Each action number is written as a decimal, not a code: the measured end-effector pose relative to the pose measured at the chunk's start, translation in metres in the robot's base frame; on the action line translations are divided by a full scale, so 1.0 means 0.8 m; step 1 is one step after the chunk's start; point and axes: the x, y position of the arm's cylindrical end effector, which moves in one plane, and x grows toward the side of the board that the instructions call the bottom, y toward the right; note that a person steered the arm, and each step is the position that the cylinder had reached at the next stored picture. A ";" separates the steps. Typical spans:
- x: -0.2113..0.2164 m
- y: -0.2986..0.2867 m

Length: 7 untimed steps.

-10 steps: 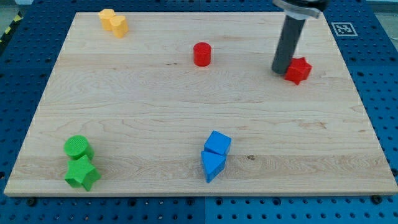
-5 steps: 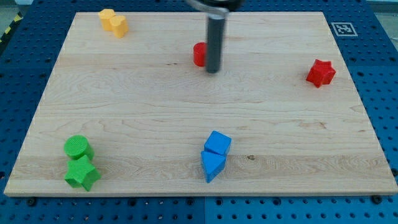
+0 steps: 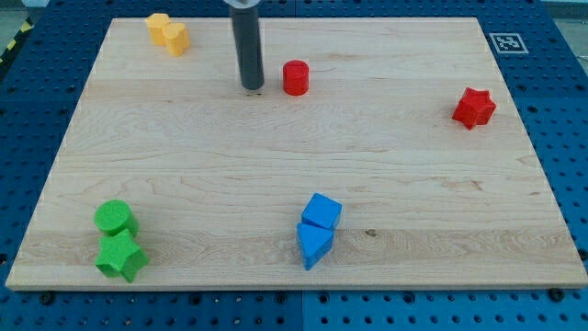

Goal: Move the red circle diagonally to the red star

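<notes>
My tip (image 3: 252,88), a bare rod with no jaws to open or close, stands just left of the red circle (image 3: 295,78), not touching. From the circle, the red star (image 3: 474,108) lies well right and slightly lower.

Robotics lab bench. Cues: blue perforated mounting plate (image 3: 37,119) under wooden worktop (image 3: 276,175), fiducial marker tag (image 3: 507,42) at view's top right, yellow-black hazard tape (image 3: 13,44) at top left, small moulded test blocks.
</notes>
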 end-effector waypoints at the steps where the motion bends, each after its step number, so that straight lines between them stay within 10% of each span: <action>1: -0.001 0.018; 7: -0.006 0.257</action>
